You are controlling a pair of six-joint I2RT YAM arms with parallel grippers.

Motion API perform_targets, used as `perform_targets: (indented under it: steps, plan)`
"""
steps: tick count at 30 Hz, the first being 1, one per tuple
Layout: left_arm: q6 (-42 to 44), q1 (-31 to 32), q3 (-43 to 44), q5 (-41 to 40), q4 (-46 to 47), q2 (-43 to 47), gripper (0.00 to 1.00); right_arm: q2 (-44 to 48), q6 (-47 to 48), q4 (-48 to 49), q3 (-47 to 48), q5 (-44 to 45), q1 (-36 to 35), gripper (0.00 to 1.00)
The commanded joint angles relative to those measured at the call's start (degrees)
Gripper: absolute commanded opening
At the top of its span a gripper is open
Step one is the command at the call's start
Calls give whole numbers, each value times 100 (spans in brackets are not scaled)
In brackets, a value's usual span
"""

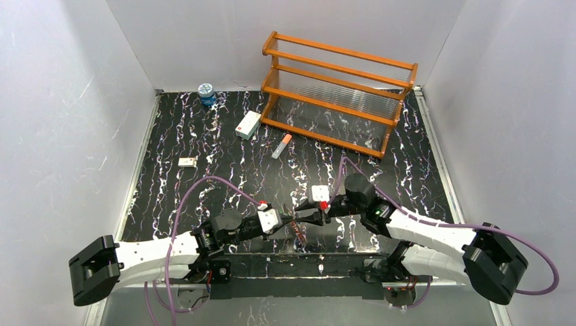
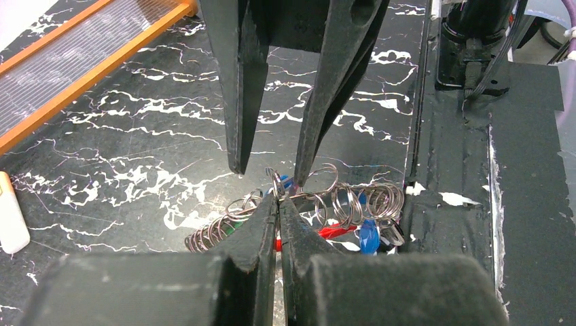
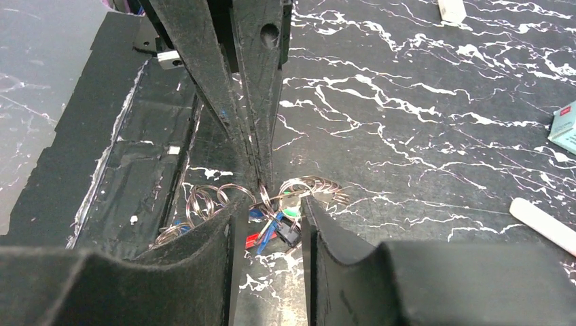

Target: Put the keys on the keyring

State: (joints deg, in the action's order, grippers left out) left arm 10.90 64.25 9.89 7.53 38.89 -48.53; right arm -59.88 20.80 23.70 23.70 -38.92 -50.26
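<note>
While the left pincer (image 2: 278, 200) pinches it, the keyring (image 2: 343, 204) stretches near-to-far.

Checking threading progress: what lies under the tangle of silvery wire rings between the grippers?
Under the silvery wire rings show a blue plastic key head, a red piece and something green. The key blades and any threading are covered.
</note>
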Motion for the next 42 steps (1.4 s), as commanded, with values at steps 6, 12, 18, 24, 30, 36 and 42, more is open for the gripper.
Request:
perform_targets:
  steps: [6,12,18,24,30,36,42]
  plan:
    - [92,11,13,116,189,80,0,-269,266,294,47,-179,13,20]
    - [90,13,28,83,202,63,0,-116,313,178,39,-89,12,3]
    - [-13,10,9,-521,192,61,33,-208,334,-1033,542,213,10,1]
    - [-4,17,-13,-916,118,123,45,-553,267,-2266,1164,474,-1,1]
    - [62,10,-14,-845,31,91,44,-894,321,-3181,1565,832,-120,1]
    - [193,10,64,-413,39,-194,36,-1364,441,-3836,2039,1087,-262,1]
    - [284,15,211,-203,39,-537,29,-1376,458,-3782,2094,938,-330,1]
